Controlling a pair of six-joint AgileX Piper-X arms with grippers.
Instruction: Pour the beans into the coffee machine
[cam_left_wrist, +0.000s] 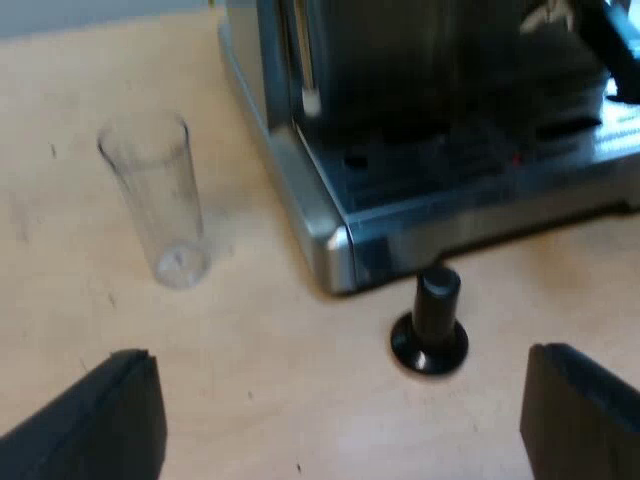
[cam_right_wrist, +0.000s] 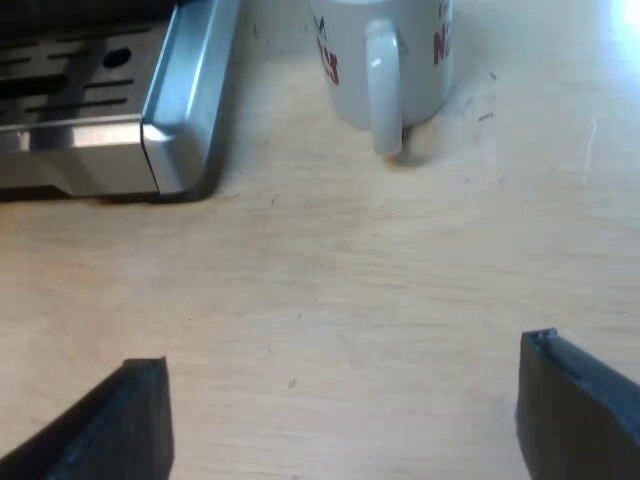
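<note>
Left claw (cam_left_wrist: 340, 420) released over the desk (cam_left_wrist: 250, 380), ready to take the upright, seemingly empty measuring glass (cam_left_wrist: 155, 200) by the espresso machine (cam_left_wrist: 420, 150); right claw (cam_right_wrist: 345, 420) released, idle near the mug (cam_right_wrist: 385, 60).

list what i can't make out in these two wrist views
- Machine, upper part: cut off by the picture's edge in both views.
- Glass, contents: left wrist view, too blurred to tell whether anything lies at its bottom.
- Mug, rim, inside and red lettering: right wrist view, cut off by the edge.
- Tamper, underside: left wrist view, hidden because it stands on it.
</note>
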